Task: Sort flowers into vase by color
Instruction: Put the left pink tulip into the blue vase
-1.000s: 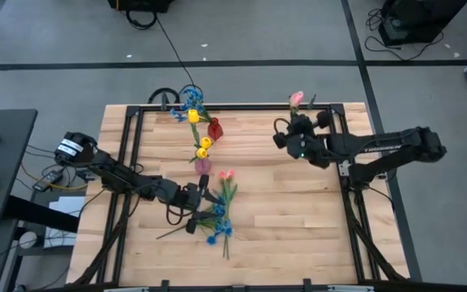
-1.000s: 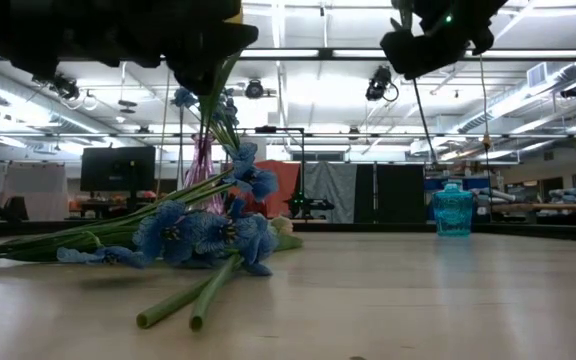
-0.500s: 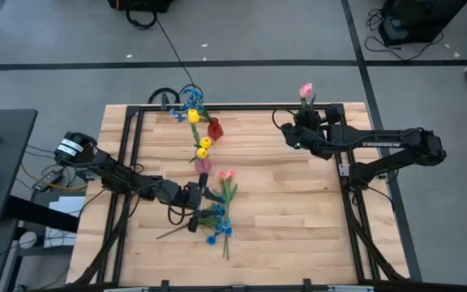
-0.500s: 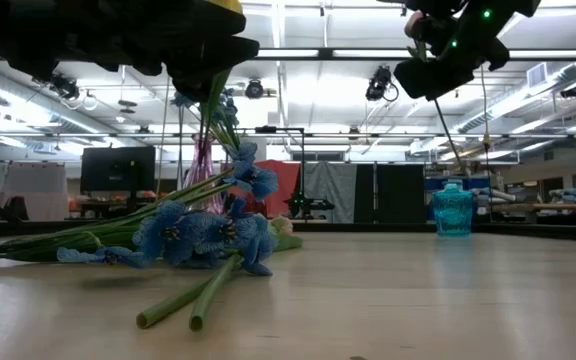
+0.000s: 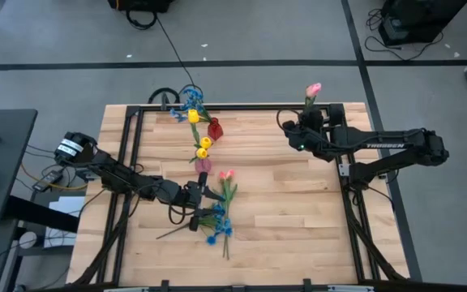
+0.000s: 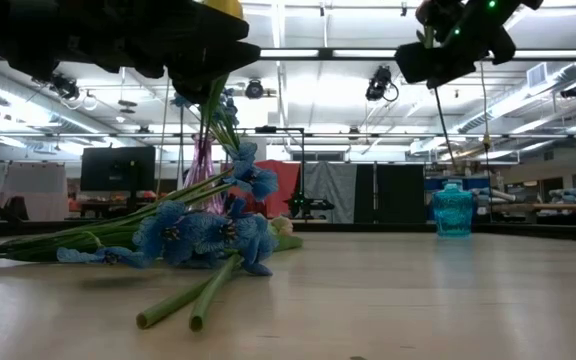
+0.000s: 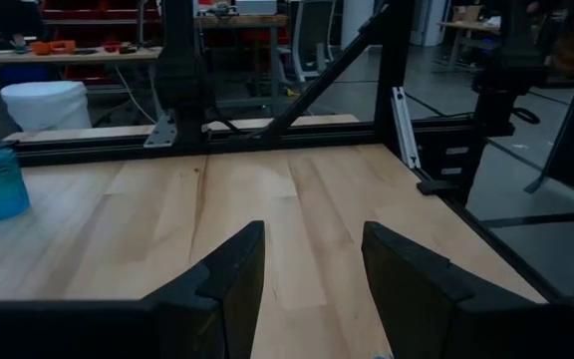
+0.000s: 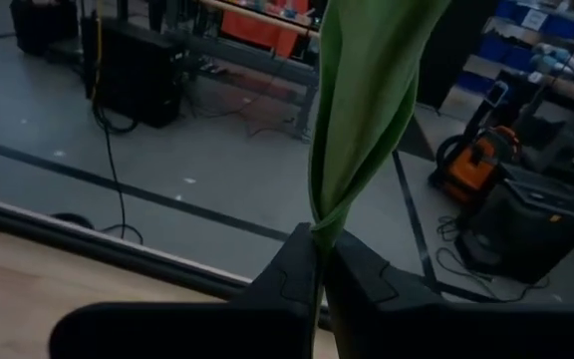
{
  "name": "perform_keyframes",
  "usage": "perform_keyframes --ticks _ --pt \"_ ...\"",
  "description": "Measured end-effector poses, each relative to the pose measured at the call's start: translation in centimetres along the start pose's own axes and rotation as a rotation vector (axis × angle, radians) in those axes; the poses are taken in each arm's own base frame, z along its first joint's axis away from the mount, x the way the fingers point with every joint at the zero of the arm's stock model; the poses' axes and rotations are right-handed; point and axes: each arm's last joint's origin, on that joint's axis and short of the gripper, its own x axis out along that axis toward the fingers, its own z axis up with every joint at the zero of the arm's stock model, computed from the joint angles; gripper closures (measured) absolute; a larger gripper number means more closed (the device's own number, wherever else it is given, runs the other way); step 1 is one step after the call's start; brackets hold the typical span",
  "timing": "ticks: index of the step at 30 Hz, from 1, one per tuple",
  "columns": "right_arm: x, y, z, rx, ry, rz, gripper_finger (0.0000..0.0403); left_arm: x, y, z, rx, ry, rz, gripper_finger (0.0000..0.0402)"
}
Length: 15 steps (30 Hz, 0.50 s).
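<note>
A pile of blue sprays (image 5: 217, 223) and pink tulips (image 5: 227, 175) lies on the table; it also shows in the low view (image 6: 203, 238). My left gripper (image 5: 209, 195) hovers open just above the pile, with nothing between its fingers (image 7: 312, 269). My right gripper (image 5: 302, 134) is high over the table's far right, above a teal vase (image 6: 454, 210), and is shut on a pink tulip (image 5: 313, 88). A pink vase (image 5: 203, 165) and a red vase (image 5: 214, 128) stand mid-table with yellow tulips (image 5: 204, 144). Blue flowers (image 5: 189, 101) stand at the far edge. My right gripper pinches the pink tulip's green stem and leaf (image 8: 319, 224) between its two fingers. The flower is lifted clear of the table. Its bud (image 5: 313, 88) reaches past the gripper, out over the table's far edge. The lower stem is hidden by the gripper.
A black metal frame (image 5: 355, 203) runs around the table's edges. Bare wood lies between the pile and the right side (image 5: 290, 211). Cables and equipment lie on the floor beyond the far edge.
My right gripper has gone toward the table's far edge with the pink tulip, turning so that the bud now points out past the far edge. The pile and the vases have stayed in place.
</note>
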Motion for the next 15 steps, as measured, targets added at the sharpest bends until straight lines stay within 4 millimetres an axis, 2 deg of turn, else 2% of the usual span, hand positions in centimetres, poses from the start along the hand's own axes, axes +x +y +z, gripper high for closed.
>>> perform_keyframes --ticks 4,15 --pt "0.2 0.3 -0.7 0.017 -0.013 -0.006 0.0380 0.0 0.0 0.0 0.000 0.000 0.000 0.0224" --pt "1.7 0.7 -4.3 0.055 -0.019 -0.032 0.0379 0.0 0.0 -0.2 0.007 0.016 0.007 0.0224"
